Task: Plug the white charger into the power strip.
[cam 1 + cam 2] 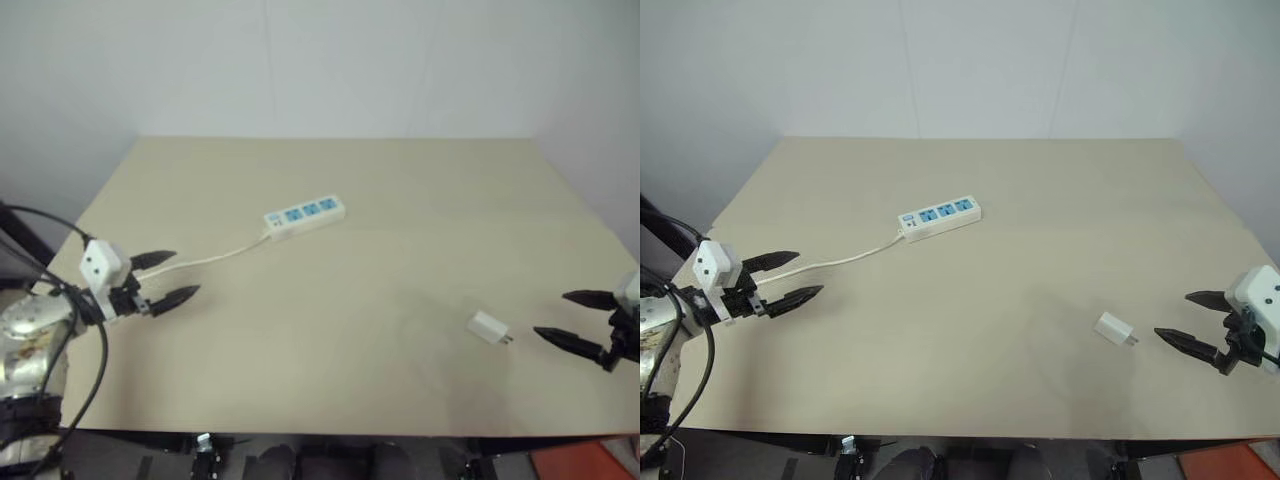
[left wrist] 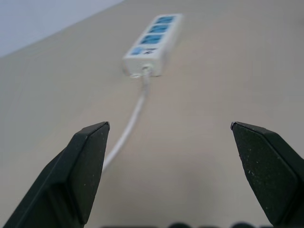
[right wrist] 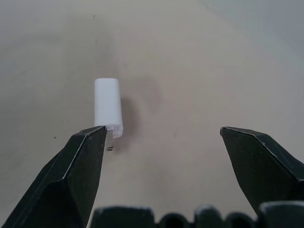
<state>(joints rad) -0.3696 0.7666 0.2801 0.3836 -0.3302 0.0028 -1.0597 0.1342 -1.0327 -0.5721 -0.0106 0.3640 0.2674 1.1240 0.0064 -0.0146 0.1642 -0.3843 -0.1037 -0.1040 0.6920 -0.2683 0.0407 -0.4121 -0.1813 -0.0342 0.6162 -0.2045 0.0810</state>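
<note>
Tabletop [image 1: 400,230]: beige and flat; it carries the power strip and the white charger.
Power strip [image 1: 305,214]: it lies flat, three blue sockets facing up, toward the far side of the tabletop.
Cord [image 1: 215,257]: thin and white; it leaves the power strip's end and runs toward my left end effector.
White charger [image 1: 488,327]: it lies on its side, well apart from the power strip, on my right, prongs pointing to my right end effector.
My left end effector [image 1: 168,279]: fingers spread wide, empty, aimed at the power strip.
My right end effector [image 1: 1188,320]: fingers spread wide, empty, just beside the white charger, not touching it.
</note>
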